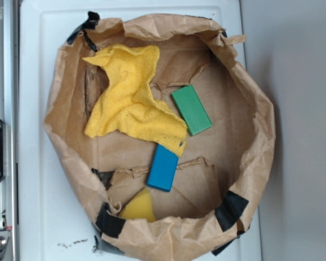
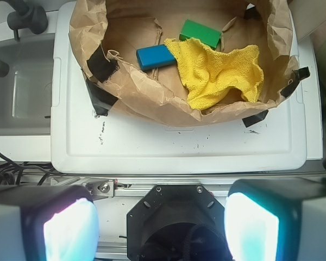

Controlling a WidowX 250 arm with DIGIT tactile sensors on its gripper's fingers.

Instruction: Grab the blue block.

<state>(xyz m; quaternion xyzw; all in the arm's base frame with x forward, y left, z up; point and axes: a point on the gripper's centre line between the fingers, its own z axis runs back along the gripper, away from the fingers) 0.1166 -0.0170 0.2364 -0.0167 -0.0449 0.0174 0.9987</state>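
The blue block lies flat inside a brown paper bag, just below the corner of a yellow cloth. In the wrist view the blue block sits far up, left of the cloth. A green block lies up and right of it, and shows in the wrist view too. My gripper is open and empty, well back from the bag, over the robot's base. Its pads frame the bottom corners. The gripper does not show in the exterior view.
The bag stands on a white tabletop and its crumpled rim rises between my gripper and the blocks. A yellow sponge-like piece lies at the bag's lower edge. Black tape holds the bag. A grey sink sits at left.
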